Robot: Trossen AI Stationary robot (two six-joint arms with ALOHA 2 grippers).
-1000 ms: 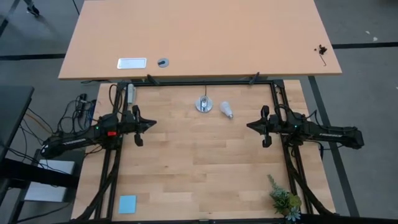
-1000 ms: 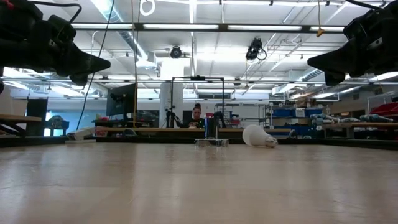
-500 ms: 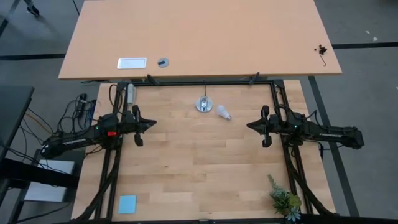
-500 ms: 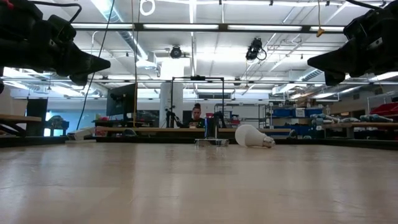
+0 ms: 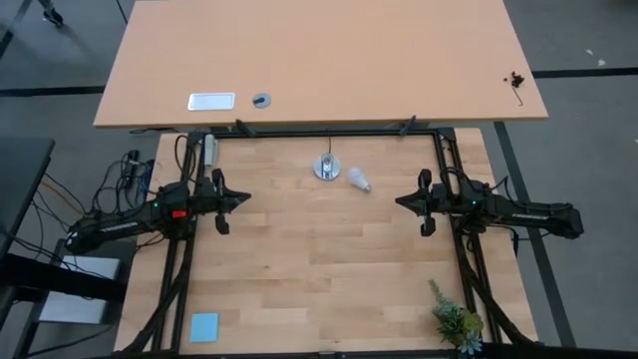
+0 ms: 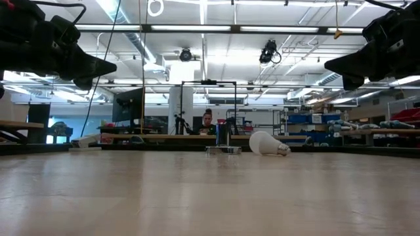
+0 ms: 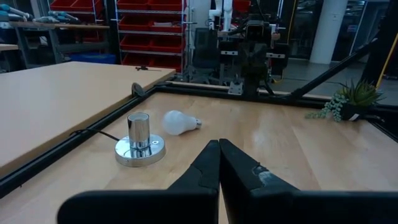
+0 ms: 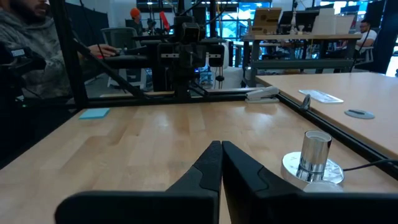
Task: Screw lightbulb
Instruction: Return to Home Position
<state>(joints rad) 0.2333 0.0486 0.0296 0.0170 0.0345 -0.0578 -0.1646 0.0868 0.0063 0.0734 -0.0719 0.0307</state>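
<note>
The lightbulb (image 5: 359, 179) lies on its side on the wooden bench (image 5: 319, 279), toward the far edge and a little right of the middle. It sits just beside the silver socket (image 5: 326, 168), apart from it. In the left wrist view, the bulb's metal base points away from the socket. A black cord runs from the socket toward the far frame rail.

The left end effector (image 5: 242, 197) hangs over the left side of the bench, well apart from the bulb, which lies ahead of it and toward the far edge. In the left wrist view its two dark fingers (image 7: 208, 163) are pressed together with nothing between them.

The right end effector (image 5: 400, 202) hangs over the right side, nearer the bulb but clear of it. Its fingers (image 8: 211, 163) are likewise closed on nothing.

In the low view both arms sit high above the bench surface, with the bulb resting on the bench between them.

A blue square pad (image 5: 204, 326) lies at the near left corner and a small plant (image 5: 457, 321) at the near right.
</note>
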